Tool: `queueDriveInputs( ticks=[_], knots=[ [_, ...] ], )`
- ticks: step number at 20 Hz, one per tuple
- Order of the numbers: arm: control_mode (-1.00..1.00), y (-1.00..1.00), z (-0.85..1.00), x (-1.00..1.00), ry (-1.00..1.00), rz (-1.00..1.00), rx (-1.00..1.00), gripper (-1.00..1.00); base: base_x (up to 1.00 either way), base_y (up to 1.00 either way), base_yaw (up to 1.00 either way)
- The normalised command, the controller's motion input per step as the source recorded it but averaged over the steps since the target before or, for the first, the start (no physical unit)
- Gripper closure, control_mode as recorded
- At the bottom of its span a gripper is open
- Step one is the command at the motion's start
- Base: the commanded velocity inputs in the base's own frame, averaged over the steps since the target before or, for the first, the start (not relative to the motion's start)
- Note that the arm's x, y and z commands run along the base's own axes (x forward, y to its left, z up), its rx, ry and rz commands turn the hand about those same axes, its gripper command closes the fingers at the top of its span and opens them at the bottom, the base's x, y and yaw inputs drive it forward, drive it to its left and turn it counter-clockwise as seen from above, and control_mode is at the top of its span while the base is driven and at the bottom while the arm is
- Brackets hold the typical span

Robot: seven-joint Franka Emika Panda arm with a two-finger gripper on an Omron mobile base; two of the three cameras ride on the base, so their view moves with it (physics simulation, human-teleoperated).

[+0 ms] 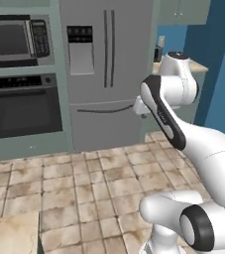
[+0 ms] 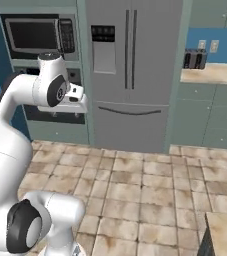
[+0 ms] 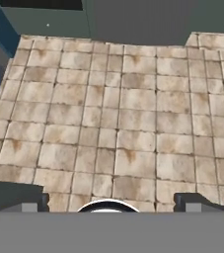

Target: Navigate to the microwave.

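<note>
The microwave point(image 1: 12, 39) is built into the teal cabinet wall at the upper left, with a silver frame, a dark window and a keypad on its right. From the other side the microwave point(image 2: 37, 34) stands just above my raised arm. My gripper point(image 3: 111, 200) hangs over the tiled floor and points down. Its two dark fingertips point(image 3: 34, 201) stand far apart with nothing between them, so it is open. Several rows of floor tiles lie between my base and the cabinet wall.
A black wall oven point(image 1: 22, 106) sits under the microwave. A grey double-door fridge point(image 2: 130, 70) stands to its right. Further right is a counter point(image 2: 212, 75) with a toaster point(image 2: 194, 59). A stone counter corner point(image 1: 10, 233) juts in beside my base.
</note>
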Motion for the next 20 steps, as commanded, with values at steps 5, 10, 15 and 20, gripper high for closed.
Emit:
queueDriveInputs(
  ticks=[5,10,15,20],
  knots=[
    [1.0,0.0,0.0,0.0,0.0,0.0,0.0,-1.0,1.0,0.13,0.31],
    [1.0,0.0,0.0,0.0,0.0,0.0,0.0,-1.0,1.0,0.26,0.35],
    [1.0,0.0,0.0,0.0,0.0,0.0,0.0,-1.0,1.0,0.44,0.24],
    [1.0,0.0,0.0,0.0,0.0,0.0,0.0,-1.0,1.0,0.72,0.11]
  ],
)
